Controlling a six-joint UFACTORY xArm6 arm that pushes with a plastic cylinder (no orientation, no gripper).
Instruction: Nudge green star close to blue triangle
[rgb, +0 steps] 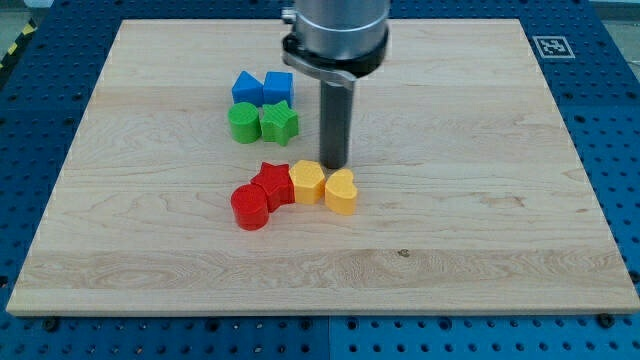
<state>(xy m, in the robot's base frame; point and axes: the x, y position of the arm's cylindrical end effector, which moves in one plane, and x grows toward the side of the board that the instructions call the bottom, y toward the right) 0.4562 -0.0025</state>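
Observation:
The green star (279, 122) sits left of the board's centre, in the upper half. It touches a green cylinder (243, 122) on its left. Just above them lie a blue triangle-like block (247, 86) and a blue cube (278, 86), side by side. The star lies directly below the cube and diagonally below and to the right of the triangle. My tip (335, 164) rests on the board to the right of the star and a little lower, about a block's width away. It is not touching the star.
Just below my tip lies a curved row of blocks: a red cylinder (250, 207), a red star (272, 183), a yellow hexagon (307, 182) and a yellow heart (341, 192). The wooden board (480, 230) lies on a blue perforated table.

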